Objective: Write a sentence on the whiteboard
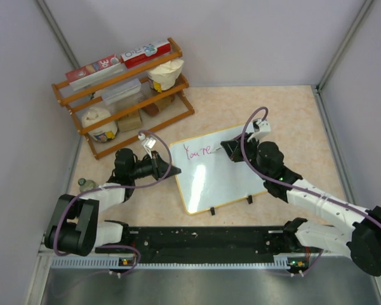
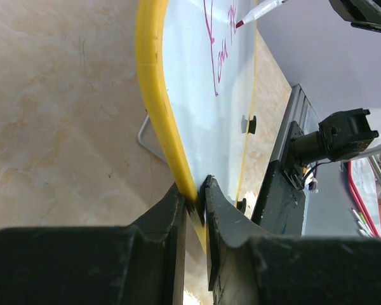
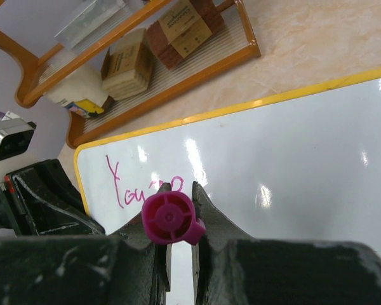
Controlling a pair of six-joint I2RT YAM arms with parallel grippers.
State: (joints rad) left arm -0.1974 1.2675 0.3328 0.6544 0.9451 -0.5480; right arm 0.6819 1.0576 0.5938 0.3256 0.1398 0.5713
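Observation:
The whiteboard (image 1: 219, 181) with its yellow rim lies slanted on the table, magenta writing (image 1: 197, 151) along its far edge. My left gripper (image 1: 175, 170) is shut on the board's left rim; the left wrist view shows both jaws pinching the yellow rim (image 2: 178, 159). My right gripper (image 1: 228, 150) hovers over the far part of the board, shut on a magenta-capped marker (image 3: 170, 218). The marker (image 2: 261, 9) points its tip at the board just past the writing (image 3: 132, 189). Two black clips (image 1: 230, 204) sit on the board's near edge.
A wooden rack (image 1: 124, 95) with boxes, bags and a tub stands at the back left. A small bottle (image 1: 84, 184) sits by the left wall. A black rail (image 1: 203, 238) runs along the near edge. Grey walls enclose the table on three sides.

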